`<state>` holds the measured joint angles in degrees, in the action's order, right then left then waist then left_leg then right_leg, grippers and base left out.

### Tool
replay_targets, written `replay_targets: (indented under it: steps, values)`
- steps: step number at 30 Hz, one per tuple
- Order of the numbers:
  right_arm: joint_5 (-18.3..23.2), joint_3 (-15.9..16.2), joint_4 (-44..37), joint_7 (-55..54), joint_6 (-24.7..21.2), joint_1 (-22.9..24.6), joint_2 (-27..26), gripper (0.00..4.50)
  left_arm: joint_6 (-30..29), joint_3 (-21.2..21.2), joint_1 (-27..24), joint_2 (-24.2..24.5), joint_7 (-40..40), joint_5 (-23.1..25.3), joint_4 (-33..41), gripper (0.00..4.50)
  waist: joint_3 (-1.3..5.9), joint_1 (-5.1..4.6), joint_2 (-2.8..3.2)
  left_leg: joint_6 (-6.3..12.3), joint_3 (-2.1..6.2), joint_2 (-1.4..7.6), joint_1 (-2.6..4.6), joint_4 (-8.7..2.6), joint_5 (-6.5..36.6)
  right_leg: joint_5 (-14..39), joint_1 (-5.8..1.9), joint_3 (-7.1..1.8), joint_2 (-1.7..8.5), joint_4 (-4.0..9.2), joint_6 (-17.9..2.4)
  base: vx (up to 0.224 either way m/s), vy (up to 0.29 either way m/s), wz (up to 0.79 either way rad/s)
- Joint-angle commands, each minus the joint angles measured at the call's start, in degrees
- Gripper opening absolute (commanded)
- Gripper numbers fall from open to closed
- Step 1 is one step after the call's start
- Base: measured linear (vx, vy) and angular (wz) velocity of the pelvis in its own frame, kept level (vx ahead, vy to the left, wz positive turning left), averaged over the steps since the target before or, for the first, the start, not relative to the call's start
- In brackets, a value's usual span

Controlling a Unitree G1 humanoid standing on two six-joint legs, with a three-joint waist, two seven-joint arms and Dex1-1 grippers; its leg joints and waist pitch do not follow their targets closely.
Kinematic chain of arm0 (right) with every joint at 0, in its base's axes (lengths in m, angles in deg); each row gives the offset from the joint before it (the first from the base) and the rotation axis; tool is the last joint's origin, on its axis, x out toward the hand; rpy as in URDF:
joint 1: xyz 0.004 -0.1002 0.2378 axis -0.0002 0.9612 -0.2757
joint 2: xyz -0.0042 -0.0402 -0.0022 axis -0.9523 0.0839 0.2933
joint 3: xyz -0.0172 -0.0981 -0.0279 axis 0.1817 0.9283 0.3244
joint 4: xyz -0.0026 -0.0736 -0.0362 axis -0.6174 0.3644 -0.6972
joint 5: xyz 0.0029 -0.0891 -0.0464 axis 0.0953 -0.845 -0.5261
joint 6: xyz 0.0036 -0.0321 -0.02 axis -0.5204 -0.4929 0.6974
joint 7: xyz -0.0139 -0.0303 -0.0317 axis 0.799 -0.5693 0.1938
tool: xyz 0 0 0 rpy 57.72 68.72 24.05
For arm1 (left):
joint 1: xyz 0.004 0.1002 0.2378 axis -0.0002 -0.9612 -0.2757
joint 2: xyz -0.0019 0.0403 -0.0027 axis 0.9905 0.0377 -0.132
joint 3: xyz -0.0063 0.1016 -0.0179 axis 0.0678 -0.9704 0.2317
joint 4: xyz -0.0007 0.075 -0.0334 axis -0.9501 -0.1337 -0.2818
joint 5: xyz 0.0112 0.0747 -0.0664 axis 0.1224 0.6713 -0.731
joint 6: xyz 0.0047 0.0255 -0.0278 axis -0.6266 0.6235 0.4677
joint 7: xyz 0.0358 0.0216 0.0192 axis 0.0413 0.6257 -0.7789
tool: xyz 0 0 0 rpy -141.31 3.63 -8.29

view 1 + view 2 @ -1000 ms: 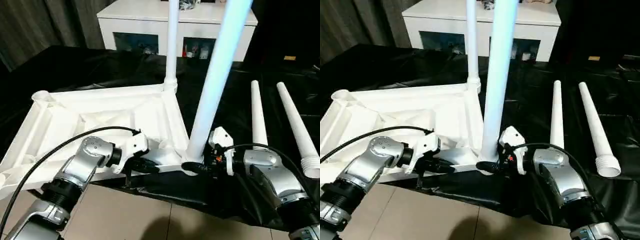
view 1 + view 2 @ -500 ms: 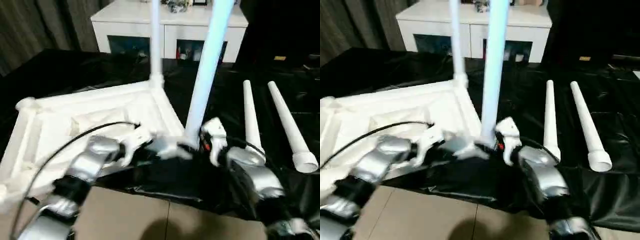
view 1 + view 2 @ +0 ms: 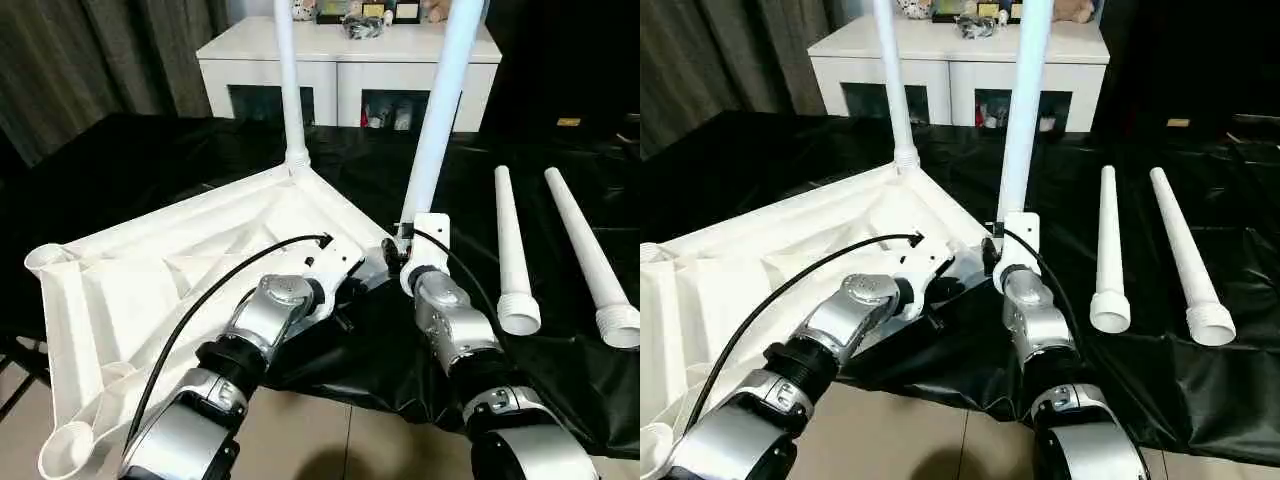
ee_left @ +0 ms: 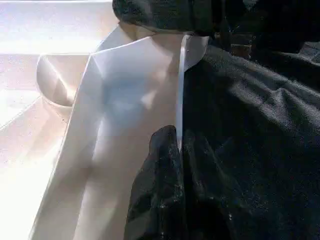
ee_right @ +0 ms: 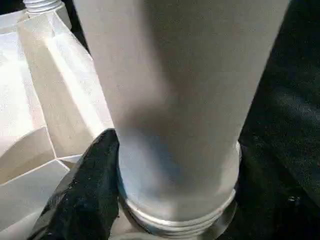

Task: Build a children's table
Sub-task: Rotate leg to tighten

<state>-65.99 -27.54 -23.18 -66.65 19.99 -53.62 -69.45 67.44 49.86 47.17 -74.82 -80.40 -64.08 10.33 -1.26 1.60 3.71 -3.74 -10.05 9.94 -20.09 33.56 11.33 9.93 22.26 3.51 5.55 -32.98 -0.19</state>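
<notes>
— Where's the tabletop (image 3: pixel 190 255) now?

— Upside down on the black sheet (image 3: pixel 560 370), ribs up. Two legs stand upright in its corners: the far leg (image 3: pixel 287 80) and the near leg (image 3: pixel 440 110). Two spare legs (image 3: pixel 512 250) lie to the right, well apart from it.

— And the grippers?

— The left gripper (image 4: pixel 172 165) is pressed together on the tabletop's near edge. The right gripper (image 5: pixel 95 200) has its fingers spread around the near leg's base, both black fingers touching it.
</notes>
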Motion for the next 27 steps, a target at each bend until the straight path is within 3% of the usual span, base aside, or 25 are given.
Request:
replay_targets:
  steps: [1,3,4,8,10,14,18,21,24,26,27]
  values:
    - [-0.3,2.9,1.3,3.9,-0.1,1.2,-2.0,3.46,1.7,2.0,-0.6,1.8,2.4,0.3,-1.0,0.00,2.03,-0.31,-1.45,2.68,0.98,1.81,-0.16,-4.87,20.0,28.8,-1.20,-1.48,2.68,5.52,-5.3,0.000,0.000,0.00]
    - [-1.0,4.0,0.6,7.3,1.7,0.8,-1.0,3.77,2.4,0.5,-1.3,3.8,-1.6,0.6,-0.1,0.00,2.13,-0.67,-1.42,2.81,1.26,1.80,-0.98,-5.11,18.7,28.9,-1.85,-1.34,2.92,5.30,-5.0,0.000,0.000,0.00]
    - [-1.0,4.5,-0.1,9.2,1.8,0.9,-0.4,3.86,2.2,-0.1,-1.7,4.7,-3.4,0.6,0.6,0.00,2.29,-0.79,-1.22,2.63,1.37,2.00,-0.85,-5.09,17.8,27.5,-1.74,-1.38,2.96,5.24,-5.6,0.000,0.000,0.00]
    - [-1.5,6.8,-3.0,16.2,2.2,1.9,2.9,3.97,4.0,-2.5,-3.5,8.2,-10.8,0.9,3.3,0.00,2.59,-0.78,-1.56,4.28,1.01,2.14,-1.25,-4.60,13.1,18.6,-2.11,-1.60,2.87,4.32,-9.2,0.000,0.000,0.00]
    - [-2.1,9.4,-6.4,23.4,2.7,3.6,6.8,3.97,4.9,-3.8,-4.8,11.0,-16.3,0.6,5.3,0.00,2.81,-0.70,-1.35,5.50,0.74,2.37,-1.17,-4.20,10.1,12.8,-2.20,-1.55,2.74,3.59,-11.7,0.000,0.000,0.00]
    - [-2.3,10.8,-8.9,28.8,3.3,5.0,9.5,3.97,6.1,-4.7,-5.6,12.8,-20.4,0.2,6.5,0.00,3.01,-0.48,-1.09,7.19,0.59,2.59,-1.13,-3.75,5.3,2.9,-2.39,-1.50,2.55,2.40,-15.3,0.000,0.000,0.00]
    - [-0.6,14.3,-19.6,44.1,2.8,10.9,18.4,3.97,12.2,-5.5,-6.1,16.6,-27.4,-0.2,7.6,0.00,3.02,0.47,-1.16,9.08,0.39,2.83,-0.81,-3.39,4.9,-1.5,-2.65,-1.60,2.42,1.86,-16.1,0.000,0.000,0.00]
    - [0.5,14.8,-24.6,47.5,1.4,13.2,21.6,3.97,18.9,-3.5,-3.6,15.0,-20.7,1.5,3.4,0.00,2.69,1.01,-1.38,9.20,0.30,2.78,-0.62,-3.44,6.9,1.1,-2.54,-1.64,2.39,2.39,-15.7,0.000,0.000,0.00]
    - [0.8,13.9,-28.2,47.6,-0.5,15.0,23.4,3.97,21.7,-0.9,-1.0,12.6,-15.3,0.8,0.9,0.00,2.42,1.64,-1.60,6.24,0.03,2.97,0.22,-3.83,12.5,10.7,-1.98,-1.92,2.70,3.30,-14.0,0.000,0.000,0.00]
    - [0.9,13.4,-29.4,47.4,-1.0,15.7,24.0,3.97,22.4,-0.7,-0.2,12.2,-13.8,1.0,0.3,0.00,2.22,1.76,-1.71,5.25,0.03,2.93,0.01,-4.05,13.5,14.8,-1.96,-2.05,2.72,3.75,-12.3,0.000,0.000,0.00]
    - [1.5,12.4,-31.5,47.4,-2.6,16.9,25.0,3.97,23.8,-0.5,1.0,11.7,-11.7,1.2,-0.6,0.00,2.18,1.90,-1.46,4.53,0.14,2.95,-0.05,-4.20,14.0,17.0,-1.88,-2.05,2.64,4.04,-11.0,0.000,0.000,0.00]
